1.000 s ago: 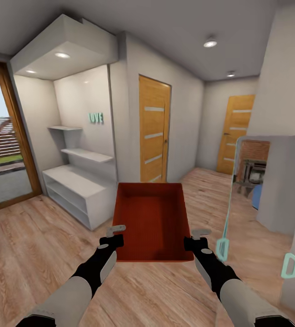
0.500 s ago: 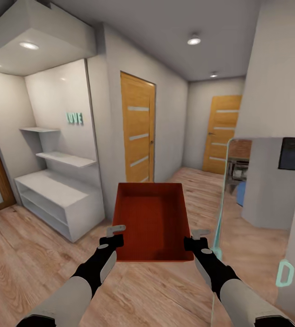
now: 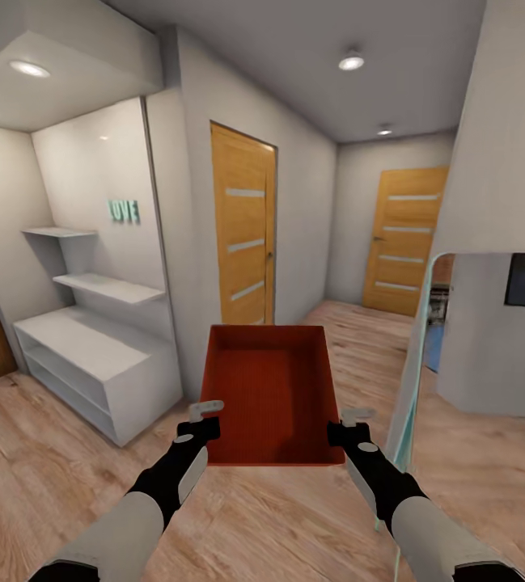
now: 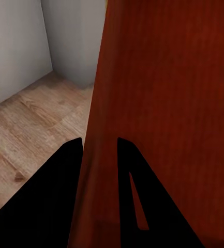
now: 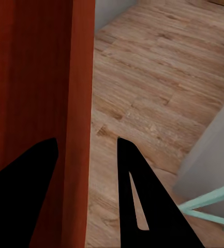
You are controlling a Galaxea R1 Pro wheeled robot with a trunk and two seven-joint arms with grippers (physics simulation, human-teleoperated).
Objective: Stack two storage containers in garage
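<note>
Held level, ribbed orange-red storage container over wood-plank floor

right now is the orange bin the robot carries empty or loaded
Empty: the head view shows the storage container open-topped, its bare floor visible, nothing inside.

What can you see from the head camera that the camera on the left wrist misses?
The head view alone takes in the hallway: two wooden doors, white shelves and both arms reaching to a red storage container, right gripper included. The left wrist view alone gives a close look at the left gripper straddling the container's wall. Both show the container, the left gripper and the wood floor.
</note>
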